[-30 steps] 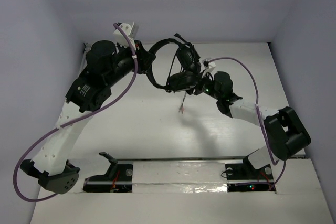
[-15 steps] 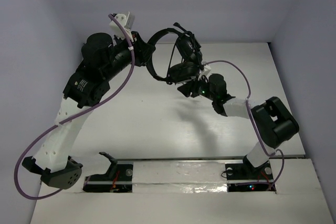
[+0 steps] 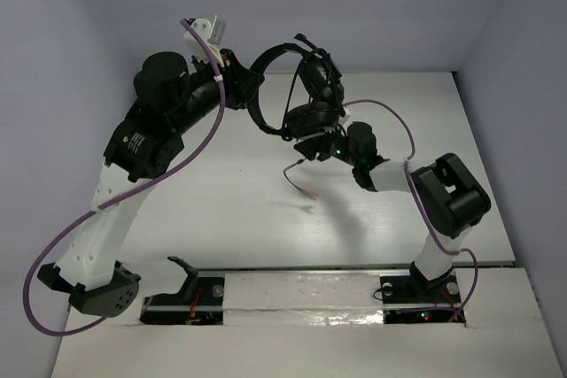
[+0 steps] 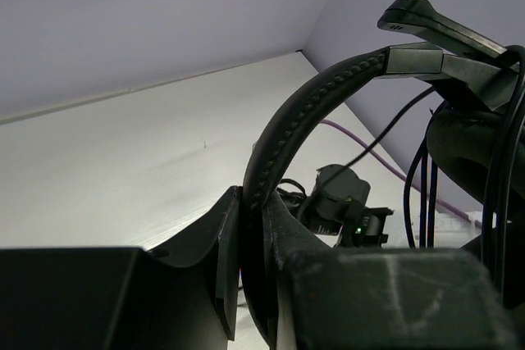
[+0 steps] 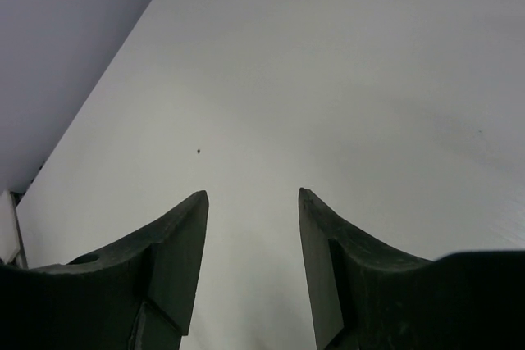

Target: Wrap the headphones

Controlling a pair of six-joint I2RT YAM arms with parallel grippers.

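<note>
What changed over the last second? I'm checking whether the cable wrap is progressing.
The right arm folded in, its elbow swinging left toward the headphones. The cable's plug end, out of sight half a second ago, now trails loose below the earcups; the right fingers stand open and empty. The left arm rose slightly. Unchanged: the left fingers stay clamped on the headband.
</note>
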